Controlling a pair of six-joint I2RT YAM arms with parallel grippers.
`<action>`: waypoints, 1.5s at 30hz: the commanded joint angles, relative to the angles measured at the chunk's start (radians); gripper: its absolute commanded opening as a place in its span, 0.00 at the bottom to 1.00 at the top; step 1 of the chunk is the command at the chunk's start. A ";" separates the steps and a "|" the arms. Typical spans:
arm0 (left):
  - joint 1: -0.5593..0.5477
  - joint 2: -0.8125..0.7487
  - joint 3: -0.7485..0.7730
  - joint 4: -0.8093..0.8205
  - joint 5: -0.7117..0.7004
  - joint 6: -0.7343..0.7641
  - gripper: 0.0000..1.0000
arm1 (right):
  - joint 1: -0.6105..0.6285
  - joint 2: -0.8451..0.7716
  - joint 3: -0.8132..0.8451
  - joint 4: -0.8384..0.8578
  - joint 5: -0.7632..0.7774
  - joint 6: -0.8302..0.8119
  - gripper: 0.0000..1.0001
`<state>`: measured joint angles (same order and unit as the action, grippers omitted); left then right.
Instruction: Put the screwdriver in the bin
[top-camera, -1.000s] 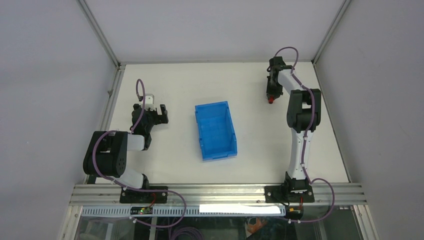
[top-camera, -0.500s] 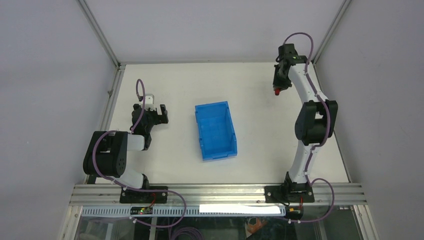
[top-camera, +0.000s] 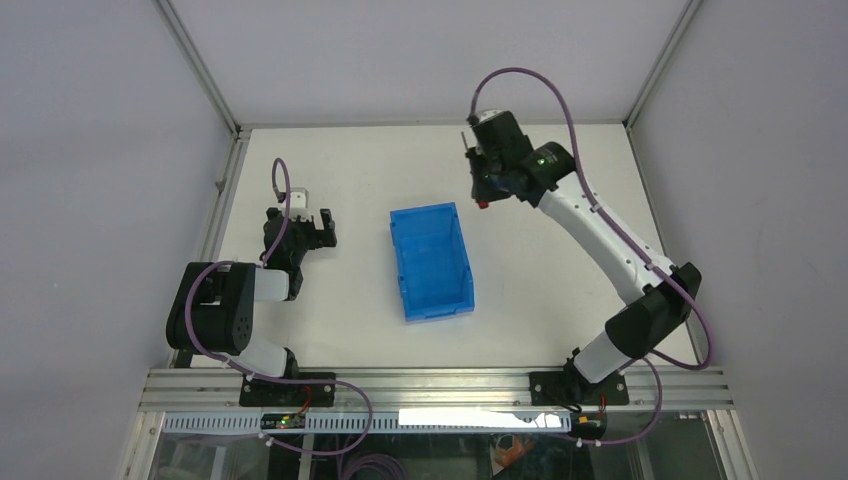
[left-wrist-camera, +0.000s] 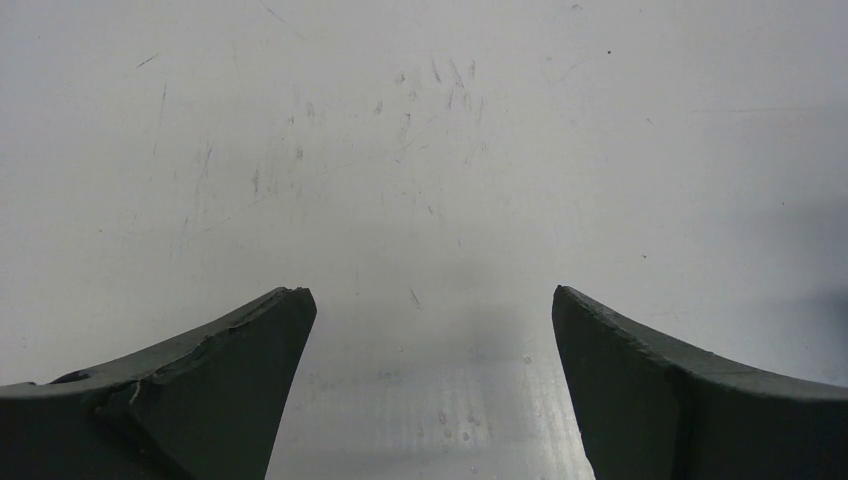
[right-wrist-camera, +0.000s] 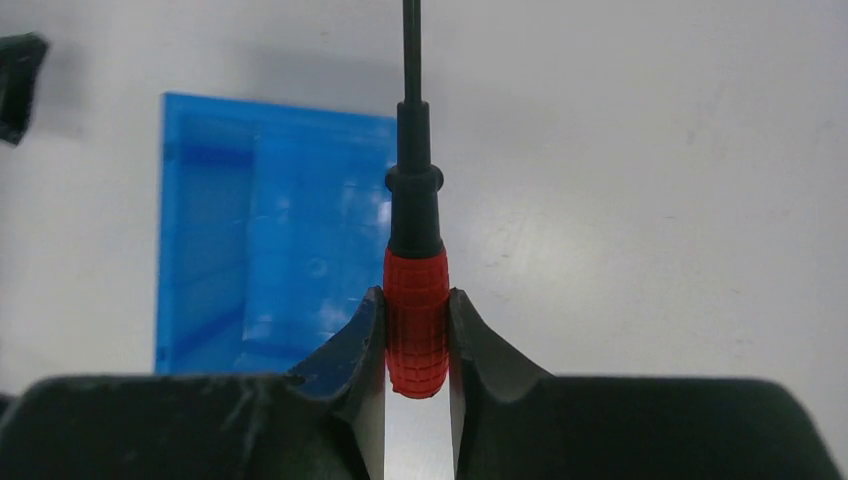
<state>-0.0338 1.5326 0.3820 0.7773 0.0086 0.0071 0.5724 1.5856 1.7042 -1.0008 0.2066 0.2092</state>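
Note:
The blue bin (top-camera: 432, 260) sits open-topped in the middle of the table; it also shows in the right wrist view (right-wrist-camera: 270, 230), above and left of the jaws. My right gripper (top-camera: 484, 190) is raised above the table just off the bin's far right corner and is shut on the screwdriver (right-wrist-camera: 416, 300), gripping its red handle, with the black shaft pointing away from the camera. Only its red end and part of its thin shaft show from above. My left gripper (top-camera: 310, 228) rests low at the left of the table, open and empty, its fingers (left-wrist-camera: 240, 360) wide apart over bare table.
Metal frame rails (top-camera: 210, 200) and grey walls close in the white table at the left, back and right. The arm bases stand on the aluminium rail (top-camera: 430, 385) at the near edge.
My right arm has swung left from the far right corner toward the bin, carrying the screwdriver and lifting it. The left arm and the bin have not moved.

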 joint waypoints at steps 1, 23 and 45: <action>-0.012 -0.025 0.001 0.027 0.010 -0.016 0.99 | 0.156 -0.071 -0.042 0.082 0.045 0.044 0.07; -0.011 -0.025 0.001 0.027 0.010 -0.016 0.99 | 0.468 0.139 -0.465 0.394 0.155 0.214 0.14; -0.012 -0.025 0.001 0.027 0.011 -0.016 0.99 | 0.416 0.038 -0.265 0.245 0.346 0.178 0.71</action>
<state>-0.0338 1.5326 0.3820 0.7773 0.0086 0.0071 1.0294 1.7523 1.3388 -0.7170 0.4442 0.4118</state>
